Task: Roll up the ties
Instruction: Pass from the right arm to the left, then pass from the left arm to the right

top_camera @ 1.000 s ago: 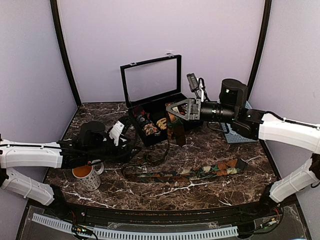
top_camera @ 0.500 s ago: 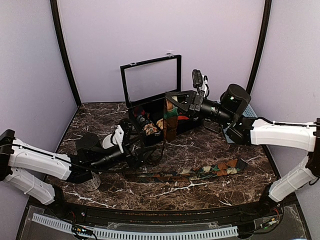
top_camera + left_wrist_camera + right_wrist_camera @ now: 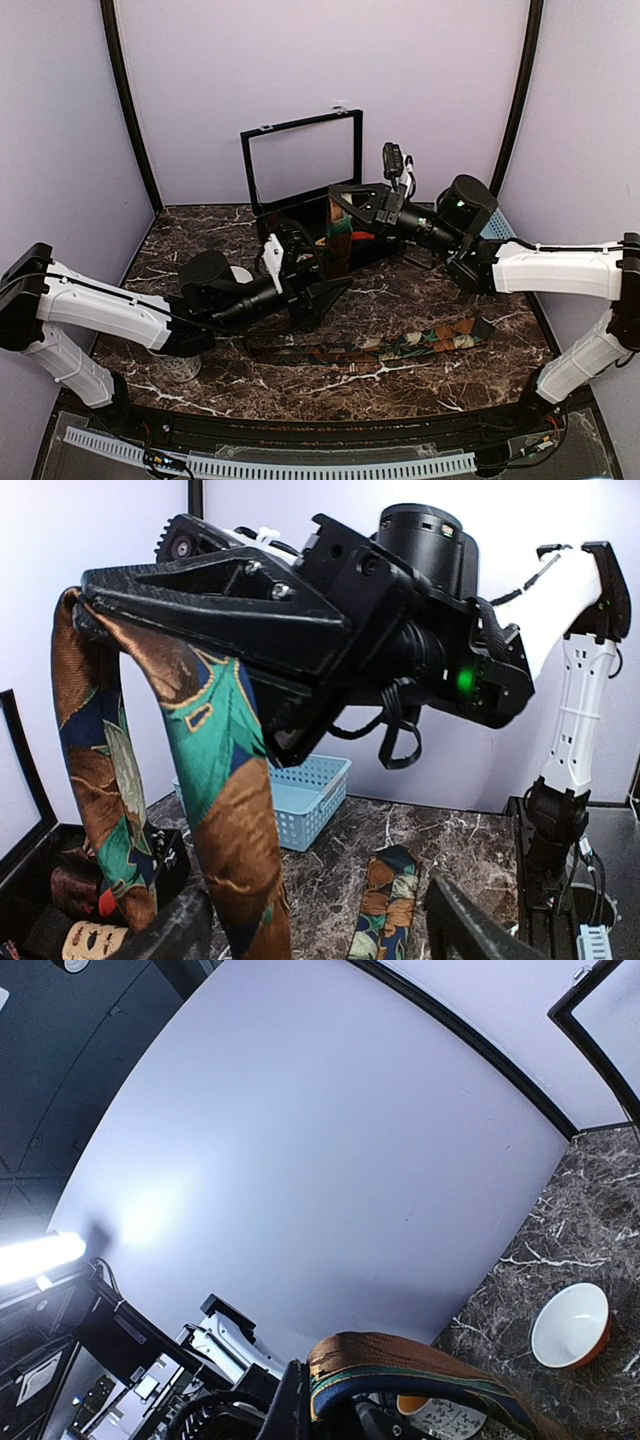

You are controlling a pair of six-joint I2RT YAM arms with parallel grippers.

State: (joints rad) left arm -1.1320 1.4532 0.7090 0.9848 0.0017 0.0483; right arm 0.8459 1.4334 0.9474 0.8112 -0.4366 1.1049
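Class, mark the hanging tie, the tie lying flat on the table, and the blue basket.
hanging tie (image 3: 220,780): left wrist view, front strand.
flat tie (image 3: 375,351): top external view, mid-length.
blue basket (image 3: 305,815): left wrist view, side wall.

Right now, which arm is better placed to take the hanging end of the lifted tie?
Likely left. The left tool is open, close beside the tie that hangs from the shut right tool.
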